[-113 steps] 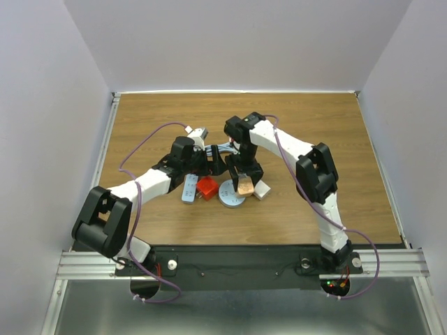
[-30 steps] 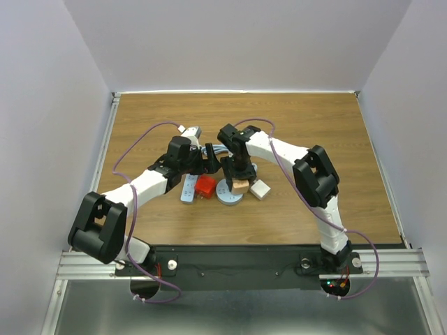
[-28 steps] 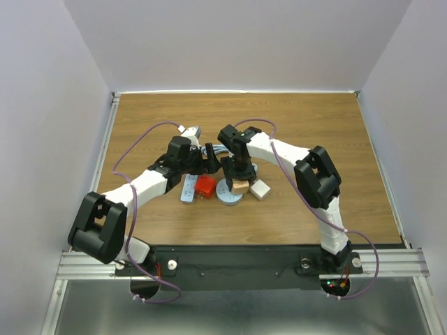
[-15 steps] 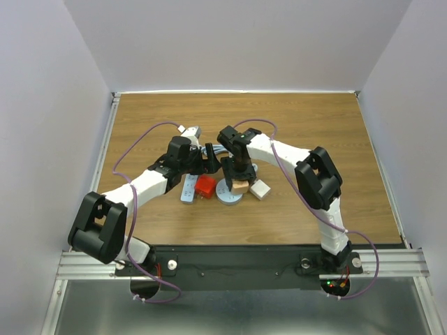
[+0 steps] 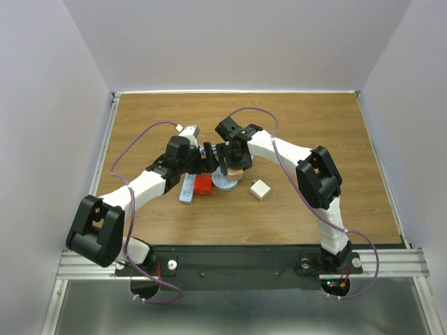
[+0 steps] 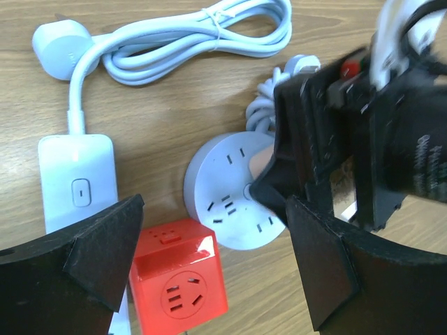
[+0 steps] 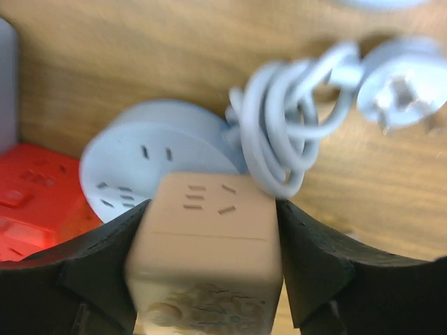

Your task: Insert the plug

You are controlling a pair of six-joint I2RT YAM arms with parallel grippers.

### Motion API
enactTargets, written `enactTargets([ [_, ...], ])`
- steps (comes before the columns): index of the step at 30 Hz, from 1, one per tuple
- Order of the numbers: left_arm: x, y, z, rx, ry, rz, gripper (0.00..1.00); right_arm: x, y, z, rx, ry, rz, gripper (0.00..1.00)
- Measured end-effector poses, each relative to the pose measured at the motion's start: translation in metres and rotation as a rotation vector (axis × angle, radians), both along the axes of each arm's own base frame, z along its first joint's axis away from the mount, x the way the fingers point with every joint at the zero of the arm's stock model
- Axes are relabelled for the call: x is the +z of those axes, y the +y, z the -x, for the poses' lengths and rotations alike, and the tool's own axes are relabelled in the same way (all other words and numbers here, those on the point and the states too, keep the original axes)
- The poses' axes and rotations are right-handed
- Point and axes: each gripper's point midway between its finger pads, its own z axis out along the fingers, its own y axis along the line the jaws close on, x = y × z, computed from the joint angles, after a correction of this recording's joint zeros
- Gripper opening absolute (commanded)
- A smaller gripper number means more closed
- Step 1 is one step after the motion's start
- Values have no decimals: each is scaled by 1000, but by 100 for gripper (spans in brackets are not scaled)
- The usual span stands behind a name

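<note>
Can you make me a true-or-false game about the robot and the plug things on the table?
1. The right gripper is holding a tan cube. True.
2. The red cube sits on top of the round socket. False: it stands on the table beside the socket.
3. The left gripper is open and holds nothing. True.
4. The small white cube is in the left gripper. False: it lies alone on the table, to the right of the round socket.
</note>
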Motion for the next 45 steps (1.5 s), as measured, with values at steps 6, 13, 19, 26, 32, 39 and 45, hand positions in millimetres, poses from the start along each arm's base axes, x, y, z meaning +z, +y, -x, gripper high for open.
enactTargets([
  [6, -4, 5, 1, 14, 14, -16, 95, 9, 7, -14, 22, -57, -26, 82],
  [13, -4, 6, 2, 18, 21, -21, 95, 11, 7, -15, 36, -66, -24, 86],
  [19, 7, 6, 3, 18, -3, -8, 95, 35, -1, -18, 29, -135, -26, 87],
  [26, 11, 5, 1, 18, -10, -4, 95, 71, -5, -23, 17, -225, -63, 87],
  [32, 10, 6, 2, 18, -4, -8, 95, 54, -11, -14, 23, -188, -45, 86],
  [39, 8, 6, 3, 18, 2, -10, 95, 41, -11, -7, 35, -158, -47, 81],
  [45, 8, 6, 3, 18, 2, -10, 95, 36, -6, -7, 52, -161, -73, 70],
])
